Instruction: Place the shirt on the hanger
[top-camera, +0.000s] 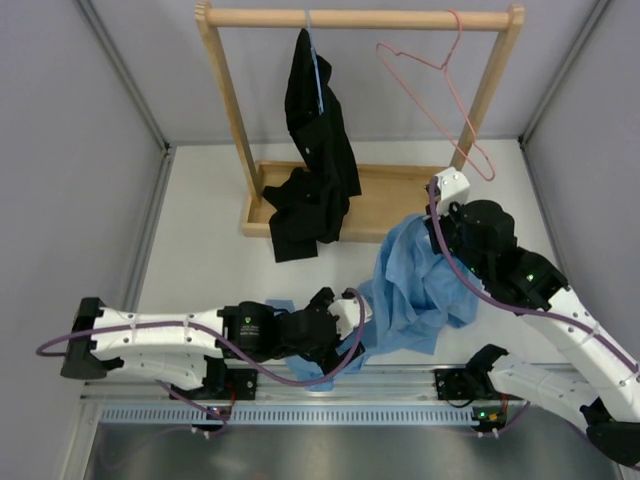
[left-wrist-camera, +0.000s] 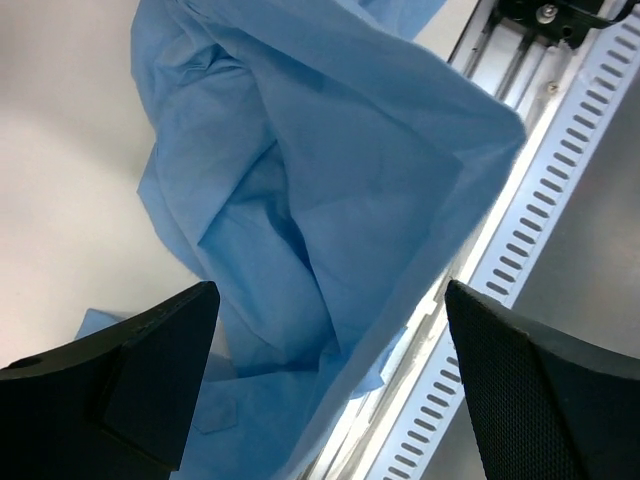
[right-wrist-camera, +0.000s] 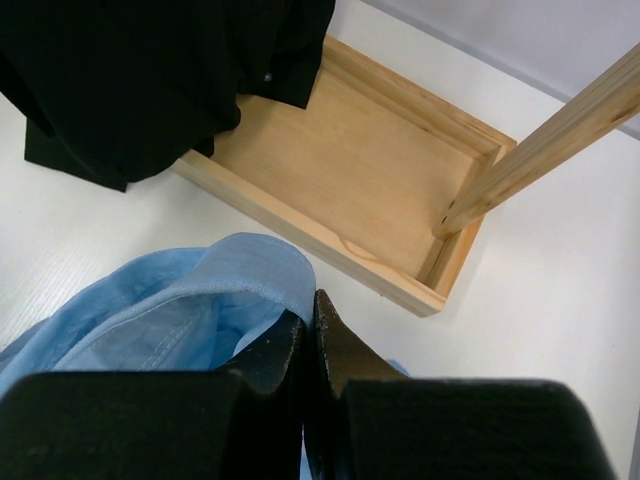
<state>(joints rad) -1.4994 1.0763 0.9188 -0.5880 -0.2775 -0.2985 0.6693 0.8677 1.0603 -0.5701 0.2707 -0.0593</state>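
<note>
The light blue shirt (top-camera: 420, 290) hangs in a bunch from my right gripper (top-camera: 432, 225), its lower part trailing on the table near the front edge. My right gripper (right-wrist-camera: 312, 312) is shut on the shirt's collar (right-wrist-camera: 250, 275), lifted just in front of the rack's base. My left gripper (top-camera: 335, 310) is open, its jaws wide apart (left-wrist-camera: 330, 340) beside the hanging shirt fabric (left-wrist-camera: 320, 180), not holding it. The pink hanger (top-camera: 440, 90) hangs tilted from the rail at the right end of the rack.
A wooden rack (top-camera: 360, 18) with a tray base (top-camera: 400, 195) stands at the back. A black garment (top-camera: 315, 150) hangs on a blue hanger (top-camera: 315, 60) and drapes into the tray (right-wrist-camera: 370, 170). A slotted metal rail (left-wrist-camera: 560, 220) runs along the front edge.
</note>
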